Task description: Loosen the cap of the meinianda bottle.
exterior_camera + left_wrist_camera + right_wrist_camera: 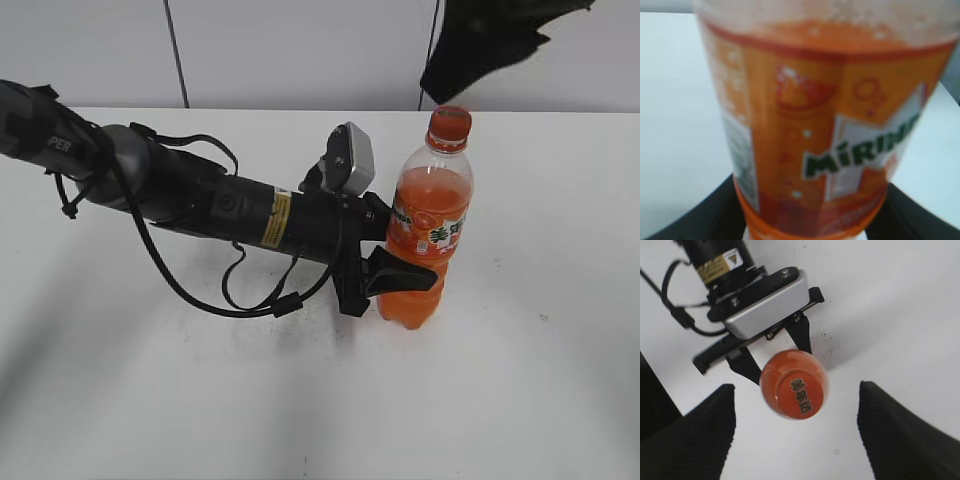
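Note:
The meinianda bottle (430,225) stands upright on the white table (520,400), with orange drink and an orange label. Its orange cap (450,122) is on top. My left gripper (392,272) is shut on the bottle's lower body from the left; in the left wrist view the bottle (815,125) fills the frame between the left gripper's (810,222) fingers. The right wrist view looks straight down on the cap (801,396). My right gripper (795,390) is open above it, one finger on each side and clear of it. The left gripper (774,352) shows there too.
The left arm (200,195) with its looping cables lies across the table's left half. A dark part of the right arm (490,45) hangs at the top right. A pale wall stands behind the table.

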Robot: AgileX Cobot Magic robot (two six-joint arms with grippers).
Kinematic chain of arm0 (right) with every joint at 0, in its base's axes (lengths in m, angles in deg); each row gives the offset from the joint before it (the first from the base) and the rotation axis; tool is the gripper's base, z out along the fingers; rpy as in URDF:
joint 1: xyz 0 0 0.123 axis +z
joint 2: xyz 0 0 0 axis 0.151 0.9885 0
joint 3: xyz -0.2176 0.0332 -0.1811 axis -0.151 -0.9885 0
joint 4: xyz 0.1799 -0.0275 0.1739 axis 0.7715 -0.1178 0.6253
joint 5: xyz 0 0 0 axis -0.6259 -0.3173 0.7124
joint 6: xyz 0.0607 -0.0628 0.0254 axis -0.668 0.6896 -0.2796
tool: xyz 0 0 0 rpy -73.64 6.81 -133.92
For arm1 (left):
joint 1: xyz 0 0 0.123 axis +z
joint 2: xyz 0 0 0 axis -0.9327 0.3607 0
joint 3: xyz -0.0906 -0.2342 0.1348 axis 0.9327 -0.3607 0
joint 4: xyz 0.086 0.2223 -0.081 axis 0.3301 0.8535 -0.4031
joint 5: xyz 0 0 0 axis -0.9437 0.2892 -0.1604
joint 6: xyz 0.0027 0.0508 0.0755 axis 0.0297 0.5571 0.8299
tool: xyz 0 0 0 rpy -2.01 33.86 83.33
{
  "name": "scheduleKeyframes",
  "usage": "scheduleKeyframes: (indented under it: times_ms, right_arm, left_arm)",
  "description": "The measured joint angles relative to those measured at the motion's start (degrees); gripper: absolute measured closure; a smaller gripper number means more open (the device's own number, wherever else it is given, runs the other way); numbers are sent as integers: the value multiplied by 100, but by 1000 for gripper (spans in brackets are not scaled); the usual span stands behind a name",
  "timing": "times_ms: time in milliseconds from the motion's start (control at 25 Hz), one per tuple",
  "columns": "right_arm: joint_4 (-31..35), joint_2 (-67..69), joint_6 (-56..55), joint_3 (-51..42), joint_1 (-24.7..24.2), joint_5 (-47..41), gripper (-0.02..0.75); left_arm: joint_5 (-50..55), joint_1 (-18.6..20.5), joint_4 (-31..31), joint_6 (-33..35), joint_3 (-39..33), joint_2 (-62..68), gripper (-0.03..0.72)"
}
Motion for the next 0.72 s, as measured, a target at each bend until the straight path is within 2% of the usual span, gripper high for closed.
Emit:
scheduleKeyframes:
  times_ms: [80,160,400,720]
  right_arm:
    - [-151,-21,-1500,0,0,-30,172]
    - [-288,-11,-2281,0,0,-54,172]
    - [-299,297,-2651,0,0,-80,183]
    - [-280,619,-2693,0,0,-87,288]
  left_arm:
    - [5,0,0,0,0,0,286]
    - [6,0,0,0,0,0,286]
    - [16,0,-12,0,0,0,286]
    - [29,0,-95,-26,-6,0,286]
